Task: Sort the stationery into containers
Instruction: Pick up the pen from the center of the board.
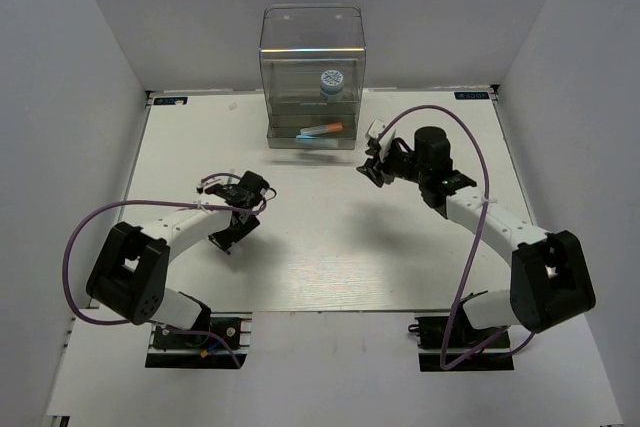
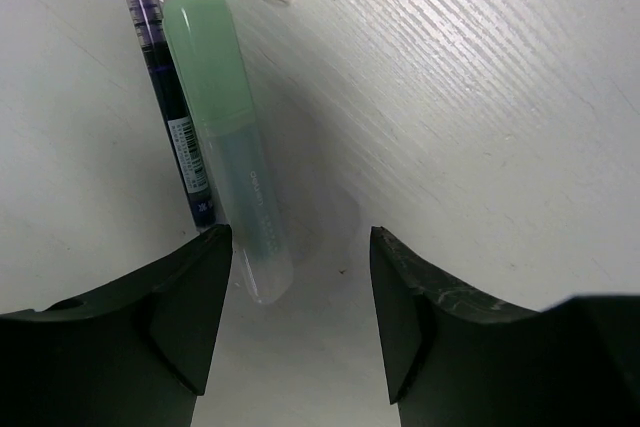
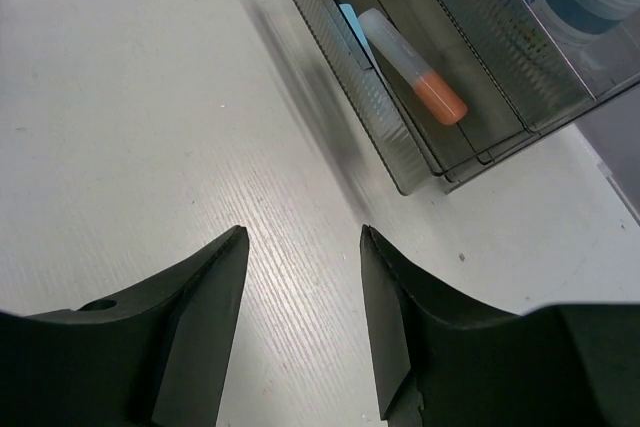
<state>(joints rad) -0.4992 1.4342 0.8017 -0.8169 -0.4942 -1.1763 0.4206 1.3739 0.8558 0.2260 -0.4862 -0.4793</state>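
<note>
Tabletop (image 1: 320,267) carries the clear cabinet (image 1: 312,67) at its far edge, its low drawer (image 3: 350,97) pulled out, holding the orange-capped tube (image 3: 412,65), with the patterned roll (image 1: 331,82) a level above. Both claws gape empty: the right gripper (image 3: 302,235) near that drawer, the left gripper (image 2: 300,237) over a green-capped tube (image 2: 235,177) beside a dark pen (image 2: 170,107).
</note>
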